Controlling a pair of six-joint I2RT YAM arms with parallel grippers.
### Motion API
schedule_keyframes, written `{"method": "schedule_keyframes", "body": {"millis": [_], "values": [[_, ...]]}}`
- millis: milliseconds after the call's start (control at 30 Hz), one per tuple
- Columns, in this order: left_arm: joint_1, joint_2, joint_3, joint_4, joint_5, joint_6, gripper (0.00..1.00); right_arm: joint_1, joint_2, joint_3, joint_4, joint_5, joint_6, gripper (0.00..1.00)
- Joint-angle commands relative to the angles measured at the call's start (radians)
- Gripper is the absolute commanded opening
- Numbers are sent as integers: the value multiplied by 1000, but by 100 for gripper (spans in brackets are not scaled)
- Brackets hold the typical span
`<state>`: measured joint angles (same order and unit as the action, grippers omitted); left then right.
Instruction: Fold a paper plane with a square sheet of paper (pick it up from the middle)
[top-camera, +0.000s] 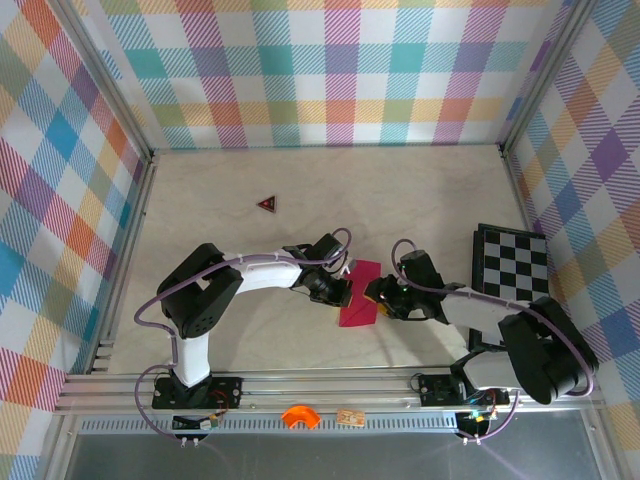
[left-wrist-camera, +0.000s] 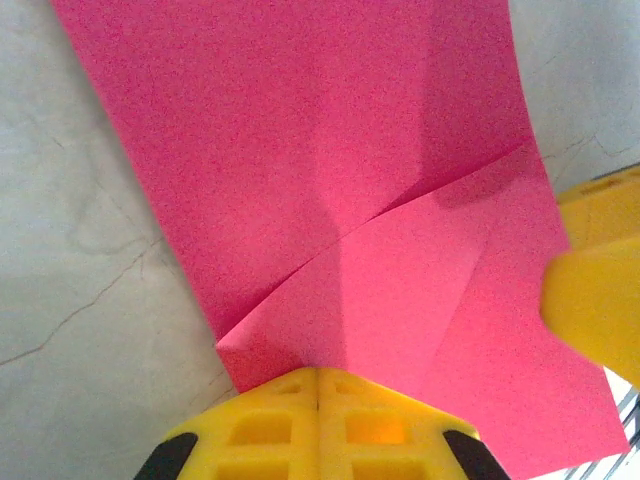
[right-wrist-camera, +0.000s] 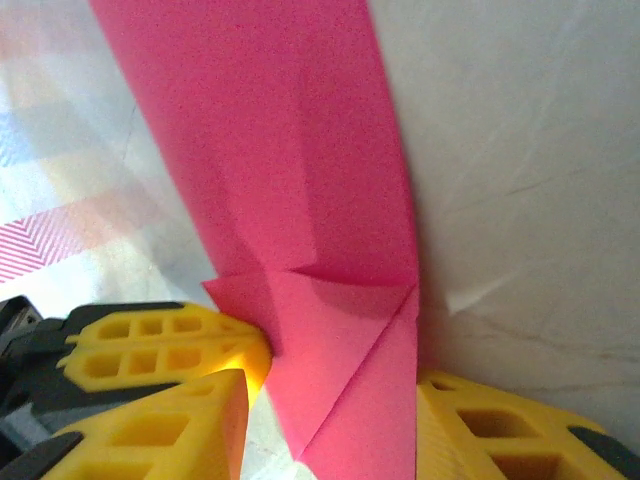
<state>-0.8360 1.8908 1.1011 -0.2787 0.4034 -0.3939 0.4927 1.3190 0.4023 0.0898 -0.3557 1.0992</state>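
While your left jaws are pressed together on the square sheet of paper (top-camera: 360, 295), pinching it at the corner of a folded flap, your right jaws stand spread. The sheet's other long edge rises between them, with one yellow finger (right-wrist-camera: 500, 440) right against the paper and the other just clear of it. The sheet sits between the two sets of jaws and stretches ahead of both over the table (top-camera: 300, 200). Whether its far end lies flat I cannot tell. Diagonal creases already cross the end nearest the jaws, so this looks like a creasing step, with the nose flaps being set. Treat the left pinch as your anchor and hold it firm, because thin paper slips out easily. Before closing the right jaws, check in the right wrist view that the two flaps meet along their shared line. Then close squarely over the layered part, not over the single layer beyond it. Avoid drawing the two sets of jaws apart, since that would likely tear the sheet or pull a fold open. If you run along the crease, move slowly away from the left pinch.
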Motion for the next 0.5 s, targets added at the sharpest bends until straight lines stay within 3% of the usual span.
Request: {"method": "schedule_keyframes", "body": {"millis": [0, 467], "values": [[2, 2, -6, -36, 7, -3, 2, -11, 11, 3, 25, 1, -24, 44], [10, -16, -13, -10, 39, -26, 3, -45, 6, -30, 107, 20, -132, 34]]}}
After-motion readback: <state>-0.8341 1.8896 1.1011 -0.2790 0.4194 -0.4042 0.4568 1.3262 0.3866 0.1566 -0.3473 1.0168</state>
